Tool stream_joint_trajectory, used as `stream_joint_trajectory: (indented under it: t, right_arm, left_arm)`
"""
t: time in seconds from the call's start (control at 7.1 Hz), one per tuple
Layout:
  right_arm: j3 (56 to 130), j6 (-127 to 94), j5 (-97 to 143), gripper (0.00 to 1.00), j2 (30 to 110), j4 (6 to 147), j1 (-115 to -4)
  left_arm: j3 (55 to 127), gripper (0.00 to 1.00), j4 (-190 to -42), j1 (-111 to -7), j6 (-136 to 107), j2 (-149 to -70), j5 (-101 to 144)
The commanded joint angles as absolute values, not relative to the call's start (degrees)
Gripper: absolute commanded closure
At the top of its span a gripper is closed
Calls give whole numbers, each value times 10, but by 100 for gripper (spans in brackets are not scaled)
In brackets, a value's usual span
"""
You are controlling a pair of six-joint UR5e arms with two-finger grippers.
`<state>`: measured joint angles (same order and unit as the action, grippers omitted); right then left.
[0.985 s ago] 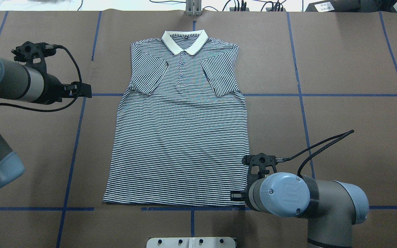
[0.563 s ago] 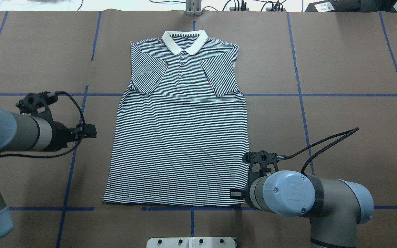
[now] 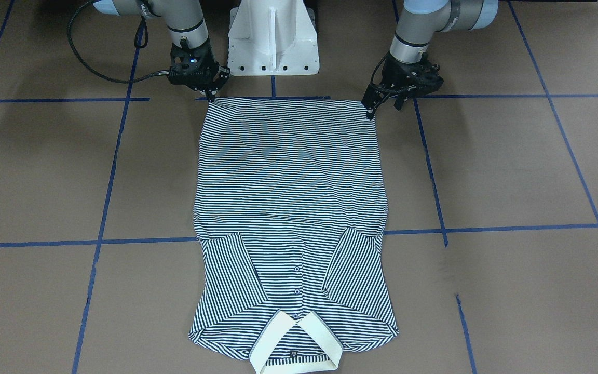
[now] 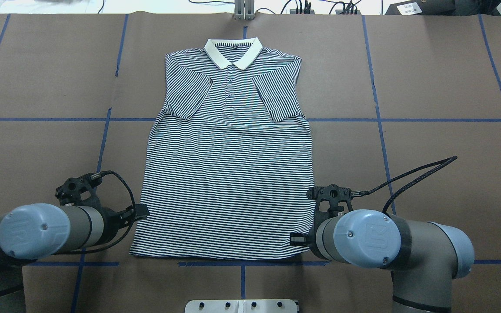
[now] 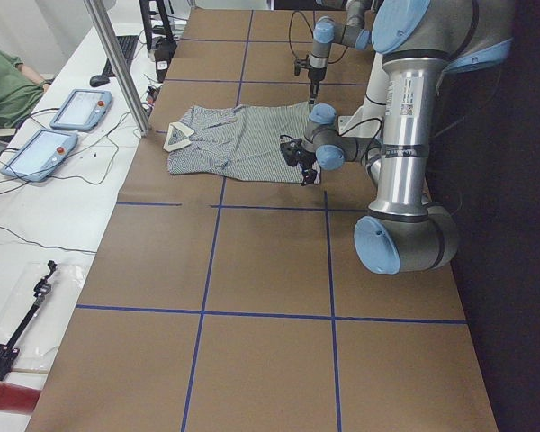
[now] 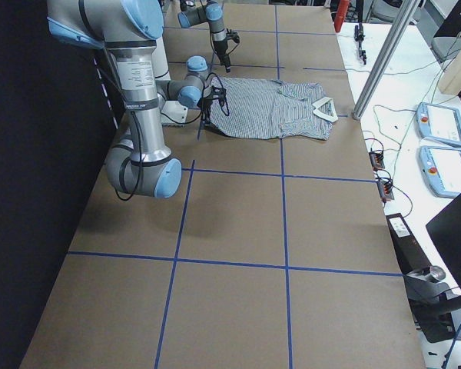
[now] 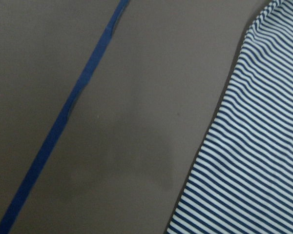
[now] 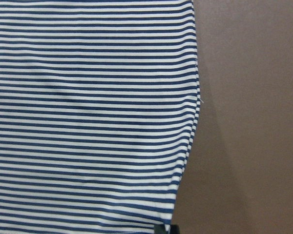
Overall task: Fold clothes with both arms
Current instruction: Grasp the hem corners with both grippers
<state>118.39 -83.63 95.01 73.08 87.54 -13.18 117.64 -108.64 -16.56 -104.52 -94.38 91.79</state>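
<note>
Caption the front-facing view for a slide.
Left gripper and right gripper poised near the hem corners of a flat striped polo shirt, sleeves folded inward.

The overhead view is taken from above and behind the pedestal (image 4: 242,306), facing forward and down. The whole shirt (image 4: 228,182) is framed on the table (image 4: 429,78), collar (image 4: 233,52) farthest. The front-facing view is taken from the opposite side, steeply down, so the collar is nearest and the sides are mirrored. The two side views are set high at the table ends and directed along it; the shirt is shown small in both. The wrist views are held close above the table: only a shirt edge and bare table are covered, plus a tape line (image 7: 62,117) in the left one.
</note>
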Motion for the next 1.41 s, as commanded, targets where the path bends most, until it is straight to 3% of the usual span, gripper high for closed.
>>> stream_joint_trajectory:
  t: [0.0,0.84,1.27]
  right_arm:
    - [1184,-836,950,100,730,875,-132]
    - [1184,-838,951,100,729,875,-132]
    - [1184,-838,951,100,729,875,-132]
  left_arm:
    - [1165,2,-1085,-121,-1073,-950,903]
    - [1162,10,-1067,-120,-1072,-950,903]
    - [1162,30,-1067,-120,-1072,-954,903]
